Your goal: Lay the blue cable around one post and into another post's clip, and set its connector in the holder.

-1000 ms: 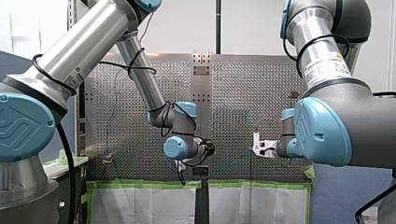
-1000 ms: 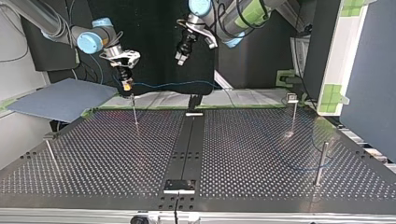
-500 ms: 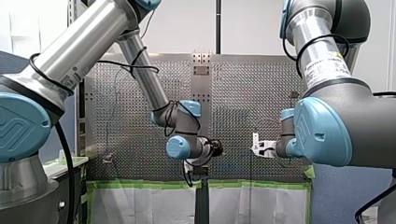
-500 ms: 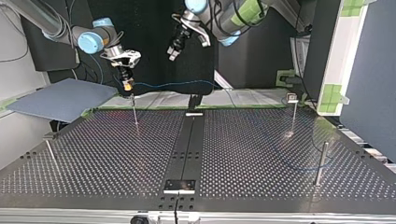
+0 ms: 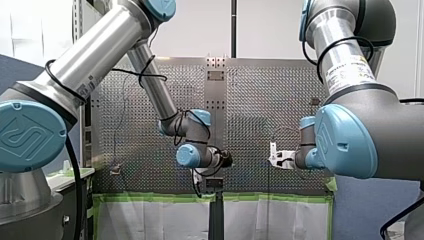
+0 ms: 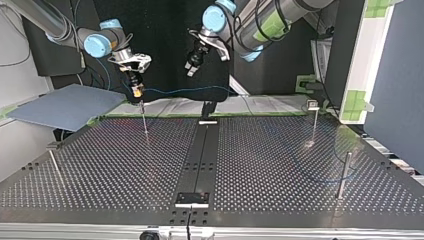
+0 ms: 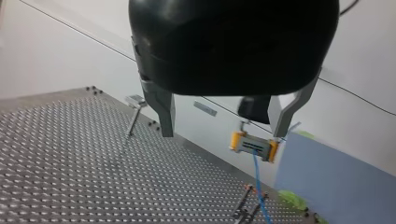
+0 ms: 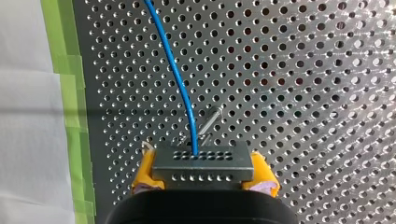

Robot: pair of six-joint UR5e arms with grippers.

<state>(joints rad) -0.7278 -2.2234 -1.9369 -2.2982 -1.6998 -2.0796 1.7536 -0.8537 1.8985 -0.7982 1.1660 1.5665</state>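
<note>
My right gripper [image 8: 203,176] is clamping the connector [image 8: 201,161] by its two ends between the yellow pads [image 8: 145,173], and the blue cable [image 8: 180,88] is running out ahead of it. In the top view this pair is hanging at about 10 o'clock, just above a thin post [image 6: 144,119], with the cable sagging toward 3 o'clock. My left gripper [image 7: 224,131] is spread wide and carrying nothing. I am judging the cable as light, limp and probably slippery, while the connector is rigid, so its flat sides are giving the best hold. The clip [image 6: 313,105] at 2 o'clock is looking empty, and so is the holder [image 6: 191,198], which I am taking to be the bracket at 8 o'clock.
</note>
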